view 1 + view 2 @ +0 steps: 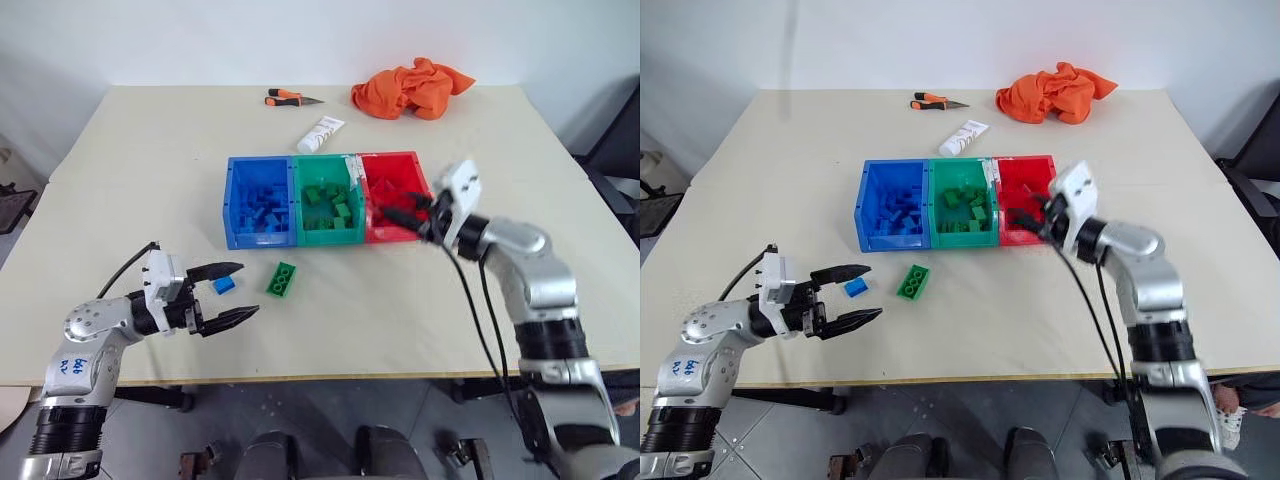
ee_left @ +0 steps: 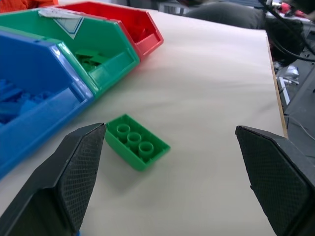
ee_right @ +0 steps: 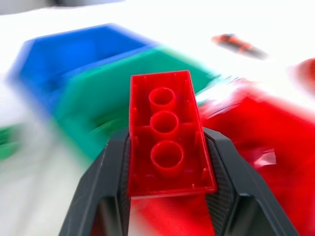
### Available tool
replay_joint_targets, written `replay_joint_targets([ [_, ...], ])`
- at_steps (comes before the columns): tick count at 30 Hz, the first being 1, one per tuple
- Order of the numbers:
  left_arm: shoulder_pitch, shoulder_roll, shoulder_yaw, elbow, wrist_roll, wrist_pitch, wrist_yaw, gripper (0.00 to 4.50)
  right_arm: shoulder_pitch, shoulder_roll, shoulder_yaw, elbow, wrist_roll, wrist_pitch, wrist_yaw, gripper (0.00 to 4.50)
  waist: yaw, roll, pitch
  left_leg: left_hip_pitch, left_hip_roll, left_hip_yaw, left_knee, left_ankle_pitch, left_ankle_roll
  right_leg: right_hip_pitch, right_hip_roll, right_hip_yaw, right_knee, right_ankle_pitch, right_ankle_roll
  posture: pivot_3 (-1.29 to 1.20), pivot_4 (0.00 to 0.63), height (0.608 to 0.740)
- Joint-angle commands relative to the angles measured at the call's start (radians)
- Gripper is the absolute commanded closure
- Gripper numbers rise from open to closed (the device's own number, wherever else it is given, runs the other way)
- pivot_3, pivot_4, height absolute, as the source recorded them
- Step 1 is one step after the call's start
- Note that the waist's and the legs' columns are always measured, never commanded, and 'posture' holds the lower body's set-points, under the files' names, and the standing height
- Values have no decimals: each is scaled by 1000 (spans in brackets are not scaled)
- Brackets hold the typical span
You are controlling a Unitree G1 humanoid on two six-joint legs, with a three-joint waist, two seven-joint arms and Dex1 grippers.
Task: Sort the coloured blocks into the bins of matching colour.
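Observation:
Three joined bins stand mid-table: blue (image 1: 229, 205), green (image 1: 325, 239) and red (image 1: 394, 157), each holding several blocks of its own colour. In the right wrist view my right gripper (image 3: 167, 164) is shut on a red block (image 3: 167, 140). That gripper (image 1: 400, 214) hovers over the front of the red bin. On the table in front of the bins lie a green block (image 1: 282, 279) and a small blue block (image 1: 224, 285). My left gripper (image 1: 246, 290) is open, just above the table, its fingers on either side of the blue block. The green block (image 2: 137, 142) lies just ahead of it.
At the table's far side lie an orange cloth (image 1: 412, 88), a white tube (image 1: 320, 134) and an orange-handled tool (image 1: 290, 98). A dark chair (image 1: 620, 150) stands beyond the table's right edge. The table's front edge runs just below my left gripper.

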Motion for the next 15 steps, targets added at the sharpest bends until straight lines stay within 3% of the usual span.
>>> replay_joint_targets([
  [1, -21, -5, -5, 5, 3, -20, -12, 0, -65, -11, -1, 169, -54, -106, -24, 1717, 1, 0, 0, 0, 0, 0, 0, 0, 0, 0, 0, 0, 0, 0, 0, 0, 150, 740],
  [6, -31, -8, -7, 10, 6, -22, -11, 0, -132, -4, 9, 287, -80, -199, 4, 16, -1, 0, 0, 0, 0, 1, 0, 0, 0, 0, 0, 0, 0, 0, 0, 0, 150, 740],
  [9, -13, -7, -1, -14, 1, -12, 0, 0, -126, -16, 8, 266, -70, -213, 40, 16, -2, 0, 0, 0, 0, 1, 0, 0, 0, 0, 1, 0, 0, 0, 0, 0, 150, 740],
  [15, 70, 1, 37, -91, -19, 26, 49, 0, 70, -140, 13, 20, 11, -176, 295, 16, 10, 0, 0, 0, 0, -3, 0, 0, 0, 2, 0, 0, 0, 0, 1, 0, 150, 740],
])
